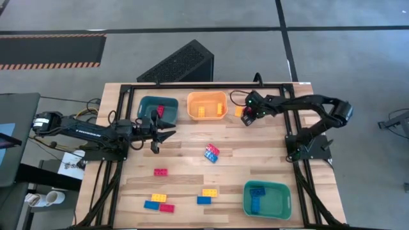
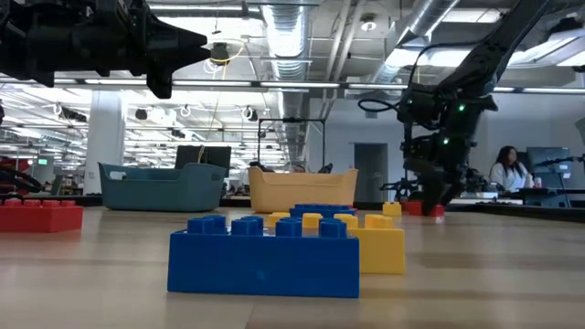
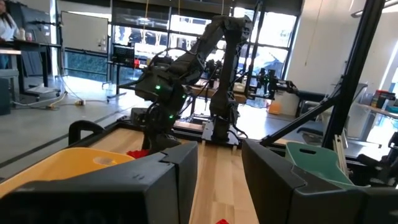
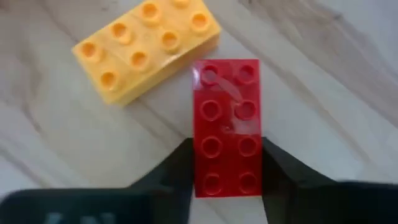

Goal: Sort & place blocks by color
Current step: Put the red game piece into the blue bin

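Note:
My right gripper (image 1: 248, 119) is at the far side of the table, right of the orange bin (image 1: 206, 105), pointing down and shut on a red block (image 4: 227, 112). An orange-yellow block (image 4: 146, 46) lies studs up right beside it, one corner touching. My left gripper (image 1: 165, 135) hovers slightly open and holding nothing, just near of the dark teal bin (image 1: 158, 110), which holds a red block. Loose red, yellow and blue blocks lie mid-table (image 1: 211, 153) and near the front-left edge (image 1: 160, 202). My right gripper pinches the red block between its two fingers (image 4: 180, 171) across its width, at one end of its long sides (image 4: 208, 177). The fingers come from above, pointing down. The block sits level, studs up, at table height; whether it rests on the wood I cannot tell.
A green-teal bin (image 1: 267, 198) with blue blocks sits at the near right corner. The orange bin holds yellow blocks. In the low view a blue block (image 2: 265, 256) and a yellow block (image 2: 379, 247) lie close to the camera. Black frame rails border the table.

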`<state>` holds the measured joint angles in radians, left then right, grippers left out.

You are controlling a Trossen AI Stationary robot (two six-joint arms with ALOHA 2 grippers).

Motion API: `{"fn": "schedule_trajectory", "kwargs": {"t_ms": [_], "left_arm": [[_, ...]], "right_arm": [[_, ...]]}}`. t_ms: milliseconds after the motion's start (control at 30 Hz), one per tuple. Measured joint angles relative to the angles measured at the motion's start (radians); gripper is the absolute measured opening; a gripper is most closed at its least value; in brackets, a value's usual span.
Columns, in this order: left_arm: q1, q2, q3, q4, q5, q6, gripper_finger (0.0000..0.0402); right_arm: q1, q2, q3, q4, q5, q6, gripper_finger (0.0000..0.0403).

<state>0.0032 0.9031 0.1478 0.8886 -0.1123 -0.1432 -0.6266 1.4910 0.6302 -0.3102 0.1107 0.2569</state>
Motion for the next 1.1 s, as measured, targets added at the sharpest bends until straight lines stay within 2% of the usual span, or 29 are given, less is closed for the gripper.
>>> {"fn": "schedule_trajectory", "kwargs": {"t_ms": [267, 400, 500, 633, 767, 933, 1100], "left_arm": [[0.000, 0.000, 0.000, 0.000, 0.000, -0.030, 0.0114], [0.000, 0.000, 0.000, 0.002, -0.004, -0.085, 0.0117], [0.000, 0.000, 0.000, 0.006, 0.000, -0.112, 0.0134], [0.000, 0.000, 0.000, 0.008, -0.009, -0.140, 0.0178], [0.000, 0.000, 0.000, 0.009, -0.014, -0.163, 0.0230], [0.000, 0.000, 0.000, 0.015, -0.057, -0.171, 0.0280], [0.000, 0.000, 0.001, 0.073, -0.077, -0.173, 0.0292]], "right_arm": [[0.137, -0.228, -0.003, -0.053, -0.008, 0.129, 0.0124], [0.253, -0.324, -0.002, 0.075, -0.005, 0.178, 0.0124], [0.362, -0.349, -0.002, 0.267, -0.003, 0.172, 0.0128], [0.486, -0.324, -0.001, 0.544, -0.004, 0.126, 0.0141], [0.538, -0.261, -0.001, 0.750, -0.004, 0.119, 0.0137], [0.539, -0.134, 0.092, 0.789, -0.005, 0.105, 0.0140], [0.515, 0.046, 0.278, 0.764, -0.032, 0.026, 0.0140]]}}
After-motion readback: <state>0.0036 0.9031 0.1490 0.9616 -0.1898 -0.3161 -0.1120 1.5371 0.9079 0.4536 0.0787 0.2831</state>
